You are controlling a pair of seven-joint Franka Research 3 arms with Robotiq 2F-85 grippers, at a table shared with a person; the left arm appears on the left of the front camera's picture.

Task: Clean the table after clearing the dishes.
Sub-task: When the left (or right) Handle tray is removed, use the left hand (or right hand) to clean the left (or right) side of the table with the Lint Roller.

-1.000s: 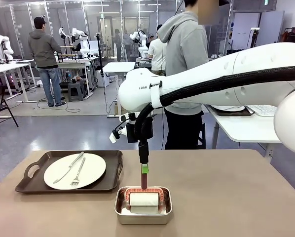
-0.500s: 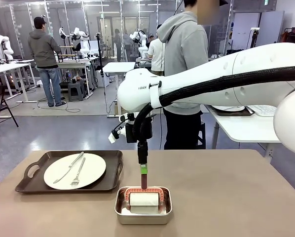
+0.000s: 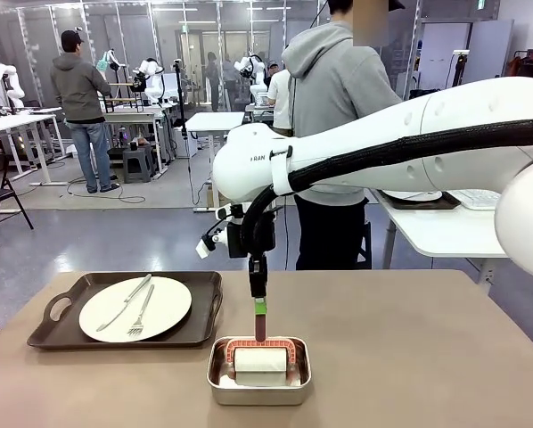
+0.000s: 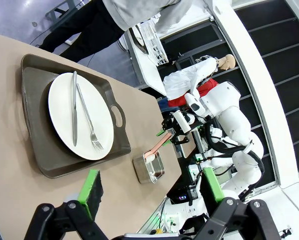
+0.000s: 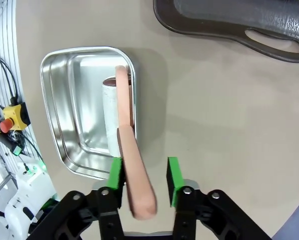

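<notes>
low over tan table [image 3: 427, 357], right fingers [image 5: 172, 174] apart astride handle [image 5: 133, 170] (left fingers [image 4: 92, 187] spread, empty)

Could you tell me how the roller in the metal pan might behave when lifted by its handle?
The roller probably feels light, being a paper roll on a thin frame. Held by its long handle, it may swing or tilt in the right gripper.

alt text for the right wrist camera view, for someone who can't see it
Seen from above, the right gripper holds its green pads either side of the pink handle of a white roller lying in a metal pan on the tan table. A gap shows beside one pad; a dark tray crosses the top.
</notes>
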